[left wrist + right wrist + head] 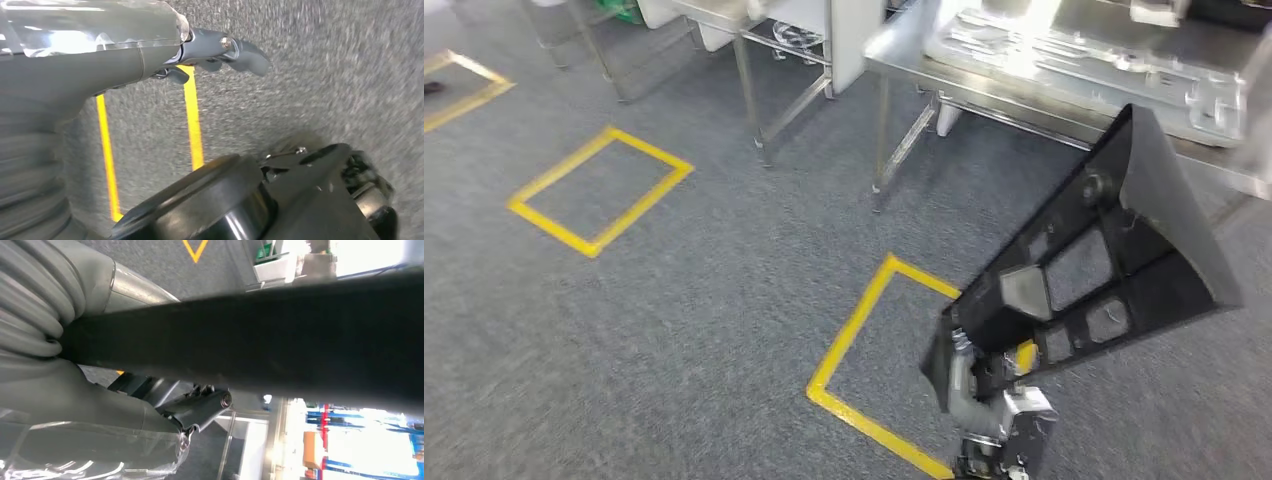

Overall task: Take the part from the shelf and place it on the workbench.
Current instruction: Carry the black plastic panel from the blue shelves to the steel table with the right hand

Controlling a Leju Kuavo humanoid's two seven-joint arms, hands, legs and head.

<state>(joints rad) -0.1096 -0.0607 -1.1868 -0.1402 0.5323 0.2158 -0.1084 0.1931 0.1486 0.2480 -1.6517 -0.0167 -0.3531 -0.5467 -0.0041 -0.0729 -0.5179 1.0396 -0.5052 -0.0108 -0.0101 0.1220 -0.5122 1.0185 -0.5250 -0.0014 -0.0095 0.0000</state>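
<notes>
The part (1124, 230) is a large black plastic panel with cut-out windows and a flared upper end. It hangs tilted above the grey carpet at the lower right of the head view. My right hand (979, 395) grips its lower end from below. In the right wrist view the black part (300, 340) crosses the whole picture as a dark bar, with my right hand (125, 415) against it. The steel workbench (1024, 100) stands ahead at the upper right, beyond the part. My left hand (150, 55) hangs over the carpet, fingers loosely apart and holding nothing.
A large pale moulded panel (1104, 60) lies on the workbench. A second steel-legged table (754, 90) stands to its left. Yellow tape squares (599, 190) mark the carpet, one (854, 340) just under the held part.
</notes>
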